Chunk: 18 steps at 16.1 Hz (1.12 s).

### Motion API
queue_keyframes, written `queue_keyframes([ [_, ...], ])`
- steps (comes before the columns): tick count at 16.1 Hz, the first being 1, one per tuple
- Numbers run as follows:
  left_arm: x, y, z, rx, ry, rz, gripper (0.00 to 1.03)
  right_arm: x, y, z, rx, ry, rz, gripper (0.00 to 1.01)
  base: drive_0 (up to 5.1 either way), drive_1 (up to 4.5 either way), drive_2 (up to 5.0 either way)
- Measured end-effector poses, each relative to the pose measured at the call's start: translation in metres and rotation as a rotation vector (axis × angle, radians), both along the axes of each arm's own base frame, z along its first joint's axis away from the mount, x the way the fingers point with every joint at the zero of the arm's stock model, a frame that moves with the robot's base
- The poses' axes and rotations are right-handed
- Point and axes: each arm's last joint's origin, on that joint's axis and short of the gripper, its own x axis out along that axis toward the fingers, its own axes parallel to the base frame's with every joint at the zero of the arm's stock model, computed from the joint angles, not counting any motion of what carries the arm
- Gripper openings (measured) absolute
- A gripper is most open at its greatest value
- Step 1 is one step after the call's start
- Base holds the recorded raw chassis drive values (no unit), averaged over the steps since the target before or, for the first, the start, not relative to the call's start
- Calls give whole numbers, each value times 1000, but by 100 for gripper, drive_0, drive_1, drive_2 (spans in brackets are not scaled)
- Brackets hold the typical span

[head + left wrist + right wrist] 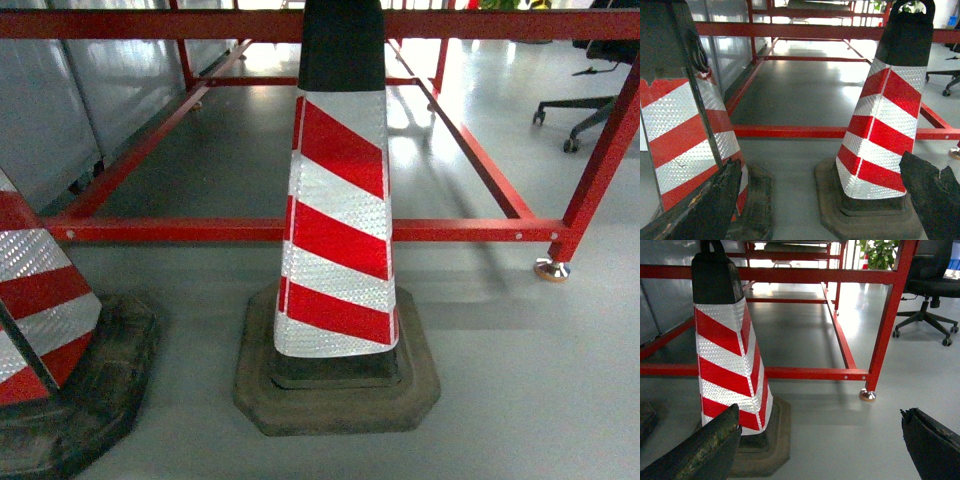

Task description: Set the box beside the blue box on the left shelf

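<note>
Neither the blue box nor the roller shelf is showing in any view. A red-and-white striped traffic cone point(340, 215) is standing on its dark rubber base on the grey floor point(520, 380), just in front of the lower rail of a red metal frame point(470, 231). A second cone point(45, 330) is sitting to the left of the first one. Behind and to the right of the frame, an office chair point(930, 285) is resting. The left gripper point(822, 200) and right gripper point(820, 442) are both hanging released, jaws spread wide, holding nothing.

Grey floor point(520, 380), two striped cones point(340, 230).
</note>
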Motion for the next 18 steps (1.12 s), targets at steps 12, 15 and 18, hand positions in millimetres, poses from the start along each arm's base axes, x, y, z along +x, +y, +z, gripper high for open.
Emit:
queue_keyframes([
  [12,0,0,0,0,0,0,98,0,0,0,0,0,0,98,0,0,0],
  [15,0,0,0,0,0,0,98,0,0,0,0,0,0,98,0,0,0],
  [18,0,0,0,0,2,-1,98,0,0,0,0,3,0,98,0,0,0],
])
